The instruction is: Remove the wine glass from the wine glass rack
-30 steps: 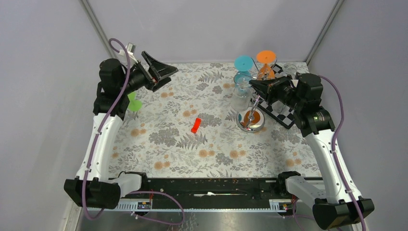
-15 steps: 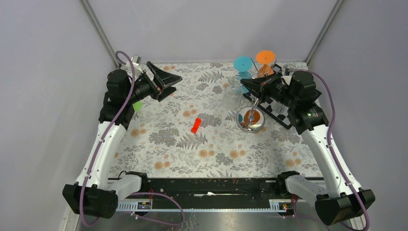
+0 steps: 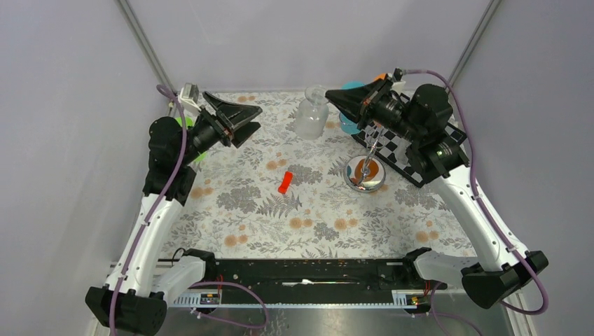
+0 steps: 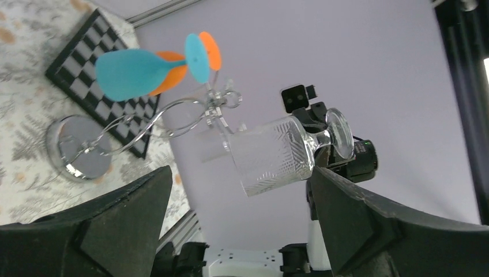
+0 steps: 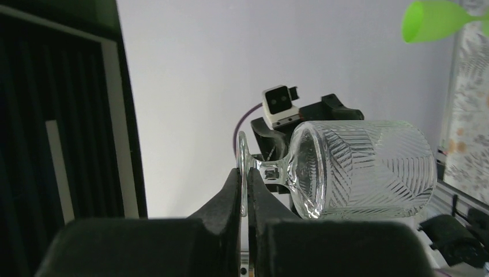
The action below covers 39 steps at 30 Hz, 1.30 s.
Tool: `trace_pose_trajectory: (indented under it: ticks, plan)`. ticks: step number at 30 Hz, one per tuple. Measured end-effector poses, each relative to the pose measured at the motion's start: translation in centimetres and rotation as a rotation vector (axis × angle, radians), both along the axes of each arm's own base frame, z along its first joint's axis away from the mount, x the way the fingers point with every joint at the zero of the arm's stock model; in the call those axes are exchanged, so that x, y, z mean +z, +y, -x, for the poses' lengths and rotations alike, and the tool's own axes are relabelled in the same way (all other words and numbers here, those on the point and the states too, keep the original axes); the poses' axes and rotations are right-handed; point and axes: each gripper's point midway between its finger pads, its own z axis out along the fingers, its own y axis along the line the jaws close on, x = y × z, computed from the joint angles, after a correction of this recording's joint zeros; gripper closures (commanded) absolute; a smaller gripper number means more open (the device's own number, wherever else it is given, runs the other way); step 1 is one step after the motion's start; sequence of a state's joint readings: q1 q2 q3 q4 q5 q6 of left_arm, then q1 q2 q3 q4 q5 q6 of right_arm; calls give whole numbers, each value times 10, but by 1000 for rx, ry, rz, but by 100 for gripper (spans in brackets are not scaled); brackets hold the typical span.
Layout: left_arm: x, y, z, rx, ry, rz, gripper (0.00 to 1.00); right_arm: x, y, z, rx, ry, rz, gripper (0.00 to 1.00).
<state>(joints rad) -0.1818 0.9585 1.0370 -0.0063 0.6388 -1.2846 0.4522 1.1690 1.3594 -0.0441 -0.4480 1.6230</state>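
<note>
My right gripper (image 3: 333,96) is shut on the round foot of a clear patterned wine glass (image 3: 310,115). It holds the glass in the air on its side, left of the wine glass rack (image 3: 365,174) and free of it. The right wrist view shows the fingers (image 5: 230,190) pinching the foot, with the bowl (image 5: 363,167) pointing away. The rack's wire arms (image 4: 196,112) still carry a blue glass (image 4: 135,72) and an orange glass (image 4: 210,49). My left gripper (image 3: 253,117) is open and empty, raised at the far left, facing the clear glass (image 4: 277,153).
A black-and-white chequered board (image 3: 408,159) lies behind and right of the rack's disc base. A small red object (image 3: 284,182) lies on the floral cloth mid-table. A green glass (image 3: 185,123) sits behind my left arm and also shows in the right wrist view (image 5: 432,20).
My right gripper has carried the clear glass up and leftward, away from the rack. My left arm has swung a little with its gripper still open.
</note>
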Motion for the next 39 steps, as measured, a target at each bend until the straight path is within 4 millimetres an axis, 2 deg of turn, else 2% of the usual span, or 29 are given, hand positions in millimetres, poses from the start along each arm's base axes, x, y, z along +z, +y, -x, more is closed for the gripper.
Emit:
trace_pose_trajectory:
  ticks: [4,8,15,23,33,39]
  plan:
    - [28,-3,3,-5,-78,83,5,34,7,0,2,-78,-51,100]
    - [47,-12,11,-46,-124,219,11,53,14,5,7,-113,-105,100]
    - [60,-27,2,-127,-76,460,18,63,23,9,11,-110,-161,100]
    - [92,-29,22,-205,-137,549,30,74,27,3,5,-124,-220,100]
    - [110,-33,25,-272,-167,617,40,83,34,-1,28,-125,-287,100]
    - [124,-35,25,-333,-209,680,57,91,37,2,49,-122,-333,100]
